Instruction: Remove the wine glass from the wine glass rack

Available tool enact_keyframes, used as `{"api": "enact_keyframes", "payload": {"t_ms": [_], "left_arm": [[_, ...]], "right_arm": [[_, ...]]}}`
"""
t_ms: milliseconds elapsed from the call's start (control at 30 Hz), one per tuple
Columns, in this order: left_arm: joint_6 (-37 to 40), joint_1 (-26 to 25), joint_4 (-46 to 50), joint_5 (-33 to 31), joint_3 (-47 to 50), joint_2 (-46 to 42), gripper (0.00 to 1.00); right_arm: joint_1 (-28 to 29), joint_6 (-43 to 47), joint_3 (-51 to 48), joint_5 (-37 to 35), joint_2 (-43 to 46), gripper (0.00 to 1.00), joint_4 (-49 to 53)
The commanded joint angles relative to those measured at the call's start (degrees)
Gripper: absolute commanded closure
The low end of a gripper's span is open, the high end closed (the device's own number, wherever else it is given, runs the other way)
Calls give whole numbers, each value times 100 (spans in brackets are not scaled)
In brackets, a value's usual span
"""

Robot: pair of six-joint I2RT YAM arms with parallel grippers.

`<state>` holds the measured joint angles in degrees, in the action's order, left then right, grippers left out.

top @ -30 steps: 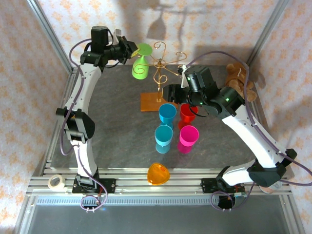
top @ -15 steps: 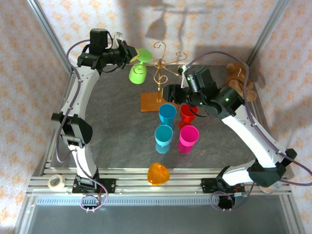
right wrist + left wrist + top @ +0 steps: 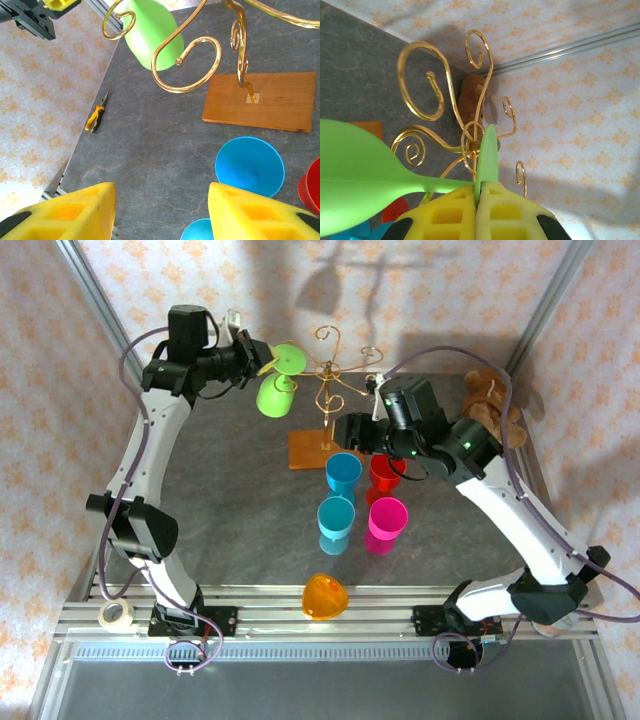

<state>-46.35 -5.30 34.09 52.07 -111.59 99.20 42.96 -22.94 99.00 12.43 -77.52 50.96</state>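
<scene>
Top external view places the wine glass (image 3: pixel 272 392) at the left side of the wine glass rack (image 3: pixel 336 372). The glass is tilted, its bowl hanging toward the desk (image 3: pixel 230 510) and its foot up beside the nearest scroll arm. The left tool (image 3: pixel 256 352) is clamped on that foot; the left wrist view shows the thin disc edge-on between the yellow pads (image 3: pixel 455 220). We cannot tell whether the foot is fully clear of the gold wire (the disc lies just beside the hub where the arms meet).

Hazards, as we judge them:
1. Snagging. If the foot catches a scroll on the way out, the pull passes into the light wire stand, which may tip or slide on its base (image 3: pixel 312 448).
2. Slipping. The grip is on a thin rim with the bowl's weight off to one side, so the glass may pivot between the pads and drop.
3. Collision. A toppling rack would land among the blue cup (image 3: pixel 343 472) and red cup (image 3: pixel 384 472) just in front of it.

Arm pose: the left arm is stretched far forward, elbow raised, wrist turned sideways toward the rack. The right arm is bent across the desk. The right tool (image 3: pixel 350 430) hovers near the post above the base, jaws partly apart, gripping nothing.
</scene>
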Motion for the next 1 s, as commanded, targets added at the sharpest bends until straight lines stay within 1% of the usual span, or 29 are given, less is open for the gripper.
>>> {"api": "enact_keyframes", "payload": {"t_ms": [0,267,433,500,633,733,767,867,967], "left_arm": [[168,184,-114,62,208,-343,100],[349,566,-8,61,653,-789,100],[689,884,257,119,1029,-1156,100],[932,1022,509,108,1110,-1315,100],[1691,1248,1352,-15,1192,-1639,100],[1746,1382,1369,-30,1575,-2086,100],[1859,1449,1507,-32,1649,-2220,100],[2188,1505,1896,-433,1786,-2641,100],[2451,1530,2384,-686,1743,-2914,100]], "right_arm": [[-24,-4,-88,-99,292,49,-130],[-27,-60,-175,8,386,49,-147],[-24,-103,-288,6,521,49,-189],[-24,-120,-374,8,576,49,-219],[-25,-129,-498,17,638,49,-235],[-24,-156,-587,108,650,48,-282],[-26,-174,-603,164,643,48,-300],[-25,-199,-625,300,646,49,-300],[-25,-215,-670,365,680,49,-298]]}}
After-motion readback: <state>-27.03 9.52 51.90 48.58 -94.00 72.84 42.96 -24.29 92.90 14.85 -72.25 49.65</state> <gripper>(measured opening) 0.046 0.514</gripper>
